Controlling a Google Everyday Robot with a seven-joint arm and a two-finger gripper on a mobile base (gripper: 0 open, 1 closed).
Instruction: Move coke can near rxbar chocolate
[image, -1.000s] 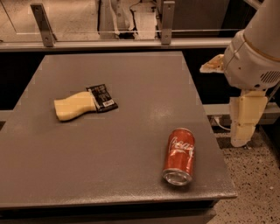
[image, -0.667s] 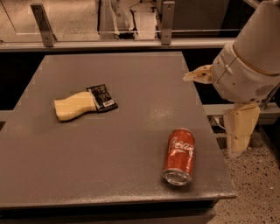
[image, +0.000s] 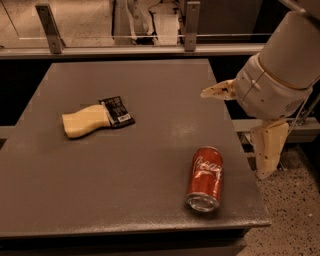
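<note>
The coke can (image: 205, 177) lies on its side near the table's front right corner, its silver top facing the front edge. The rxbar chocolate (image: 117, 111), a small black wrapper, lies left of the table's middle, touching a pale yellow sponge-like block. My gripper (image: 232, 135) hangs at the table's right edge, above and to the right of the can. It is open and empty, with one pale finger (image: 216, 91) pointing left over the table and the other finger (image: 268, 149) pointing down beside the edge.
The pale yellow block (image: 85, 120) lies just left of the rxbar. The grey table (image: 150, 150) ends close to the can at the front and right. A rail with two metal posts (image: 50, 27) runs behind the table. Speckled floor (image: 295, 220) lies to the right.
My gripper and arm have moved left, toward the table's right edge and closer to the can. The can, rxbar and block have not moved.
</note>
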